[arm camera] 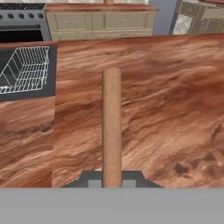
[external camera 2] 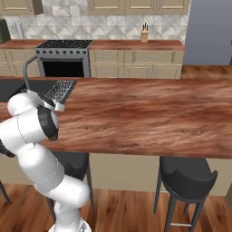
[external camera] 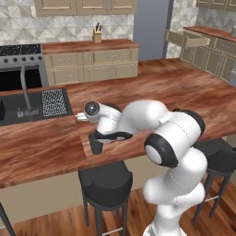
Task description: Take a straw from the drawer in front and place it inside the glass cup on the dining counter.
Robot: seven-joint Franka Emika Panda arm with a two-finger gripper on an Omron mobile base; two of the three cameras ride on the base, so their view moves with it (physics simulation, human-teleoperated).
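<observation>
Over the dining counter (arm camera: 166,96), the jaws grip the straw (arm camera: 112,127); no readable writing shows.

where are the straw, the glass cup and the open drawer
straw (arm camera: 112,127): hand view, middle of its shaft
glass cup (external camera: 96,146): left base view, its dark side wall
drawer (external camera: 197,42): left base view, pulled-out front panel

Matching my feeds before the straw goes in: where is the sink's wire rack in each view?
Left base view: wire rack left of centre, a little above mid-height.
Right base view: far left, a little above mid-height.
Hand view: upper left.
Shared landmark: the stove, behind the rack in all three.
</observation>
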